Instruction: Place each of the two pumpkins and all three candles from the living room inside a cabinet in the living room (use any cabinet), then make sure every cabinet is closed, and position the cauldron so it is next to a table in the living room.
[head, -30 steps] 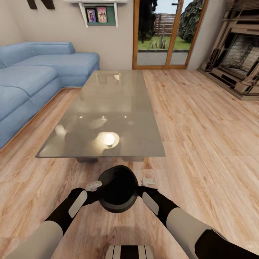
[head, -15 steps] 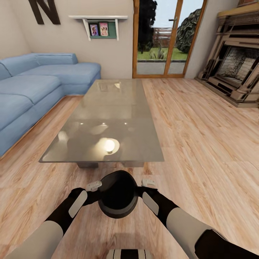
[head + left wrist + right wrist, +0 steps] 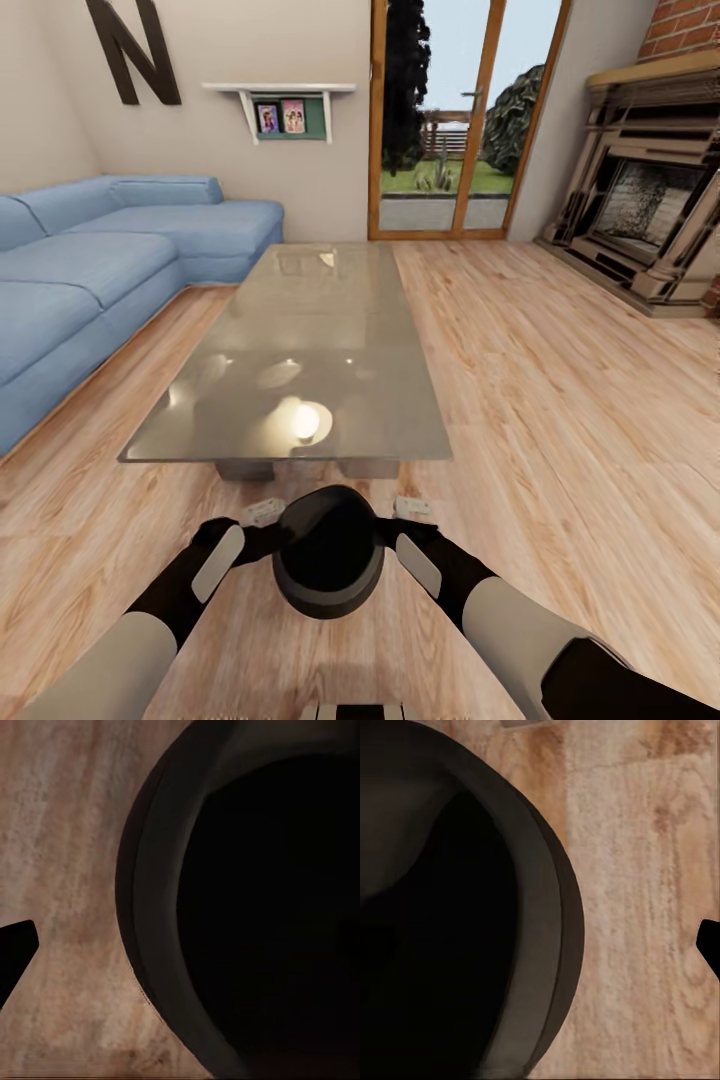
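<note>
Black and glossy, the cauldron (image 3: 329, 551) sits between your two arms in the head view, mouth up, carried above the light wood-plank floor (image 3: 560, 400) just short of the table's near edge. Your left gripper (image 3: 263, 515) reaches over its rim on the left and your right gripper (image 3: 411, 509) over its rim on the right — the outer finger of each is clear of the wall. Each gripper shows a pale piece beside the rim; how far either pair of fingers is spread, I cannot tell.

From your left wrist camera, the cauldron's dark rim and hollow (image 3: 247, 907) loom close, with wood grain beyond and one dark fingertip (image 3: 15, 952) standing apart from the pot's wall. From your right wrist camera, the same curved black wall (image 3: 457, 922) bulges over the planks, and a dark finger tip (image 3: 709, 945) pokes in at the frame's edge, also clear of the pot.

Just ahead of the cauldron stands the table (image 3: 310, 340) — a greyish glass top on grey slab legs, with a lamp's bright reflection near its front end. The pot is near the table's short end, not touching it.

Farther off, on your left, runs the blue corner sofa (image 3: 90, 270). Beyond the table, wood-framed glass doors (image 3: 455, 120) look onto greenery, and a small white shelf (image 3: 285, 105) hangs on the beige wall. To your right stands the fireplace (image 3: 650, 210), with red brick above.
</note>
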### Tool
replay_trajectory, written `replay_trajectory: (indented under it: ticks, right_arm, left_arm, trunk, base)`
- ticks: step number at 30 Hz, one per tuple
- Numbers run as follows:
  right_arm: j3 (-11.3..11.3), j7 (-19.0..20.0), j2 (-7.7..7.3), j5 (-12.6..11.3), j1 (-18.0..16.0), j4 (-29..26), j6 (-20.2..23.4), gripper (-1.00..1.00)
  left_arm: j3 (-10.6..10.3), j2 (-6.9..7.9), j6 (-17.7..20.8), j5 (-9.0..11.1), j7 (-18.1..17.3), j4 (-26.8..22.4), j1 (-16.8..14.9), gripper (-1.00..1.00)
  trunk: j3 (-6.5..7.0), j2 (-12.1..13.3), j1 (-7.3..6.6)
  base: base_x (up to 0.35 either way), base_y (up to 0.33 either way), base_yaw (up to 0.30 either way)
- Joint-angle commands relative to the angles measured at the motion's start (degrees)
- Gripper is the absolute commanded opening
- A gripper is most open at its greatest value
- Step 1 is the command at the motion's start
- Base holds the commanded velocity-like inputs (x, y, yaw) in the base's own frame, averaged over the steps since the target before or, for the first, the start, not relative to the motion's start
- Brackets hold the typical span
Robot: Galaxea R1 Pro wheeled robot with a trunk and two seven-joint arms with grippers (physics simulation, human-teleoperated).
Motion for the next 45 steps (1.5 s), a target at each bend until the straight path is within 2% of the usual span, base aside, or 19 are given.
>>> replay_trajectory:
  ticks: [1,19,45]
  right_arm:
    - [0.48,-0.49,-0.05,-0.49,-0.05,-0.11,0.16,1.0]
    - [0.48,-0.49,-0.05,-0.47,-0.05,-0.11,0.16,1.0]
    - [0.43,-0.72,-0.12,-0.55,-0.05,0.01,0.55,1.0]
  left_arm:
    - [-0.29,0.09,0.08,0.64,0.53,-0.11,-0.03,1.0]
    - [-0.29,0.13,0.08,0.69,0.46,-0.2,-0.03,1.0]
    - [-0.17,0.17,0.13,0.88,0.5,0.22,-0.03,1.0]
  trunk:
    - [0.18,0.0,-0.06]
    - [4.17,0.24,-0.52]
    - [9.93,0.58,-1.19]
  base:
    - [-0.196,0.0,0.0]
    - [-0.145,0.012,0.0]
    - [-0.32,0.093,0.0]
